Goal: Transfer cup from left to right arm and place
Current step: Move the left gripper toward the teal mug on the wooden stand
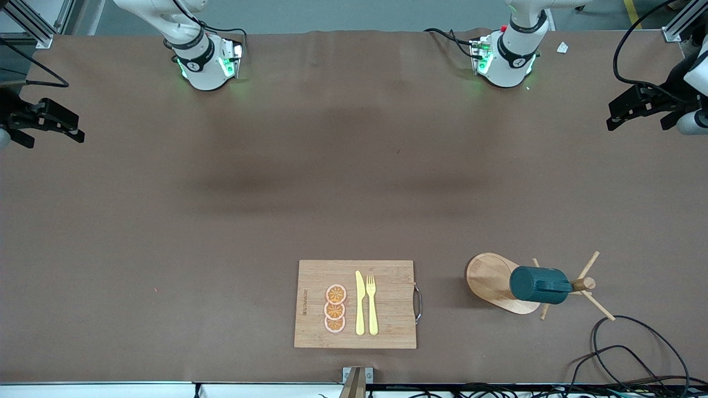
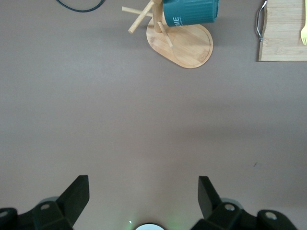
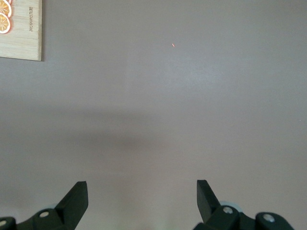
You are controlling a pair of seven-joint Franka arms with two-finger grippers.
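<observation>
The dark teal cup (image 1: 539, 284) hangs sideways on a peg of a wooden mug tree (image 1: 489, 279), near the front camera toward the left arm's end of the table. The left wrist view shows the cup (image 2: 192, 12) and the tree's base (image 2: 189, 45) well ahead of my left gripper (image 2: 144, 184), which is open, empty and high over bare table. My right gripper (image 3: 142, 188) is open and empty, also high over bare table. Both grippers show in the front view, as do the arm bases. The cup's inside is hidden.
A bamboo cutting board (image 1: 387, 298) with a yellow knife (image 1: 360, 304), a yellow fork (image 1: 371, 304) and orange slices (image 1: 335, 308) lies beside the mug tree toward the right arm's end. Black cables (image 1: 636, 354) lie near the tree. My black grippers hang at both table ends.
</observation>
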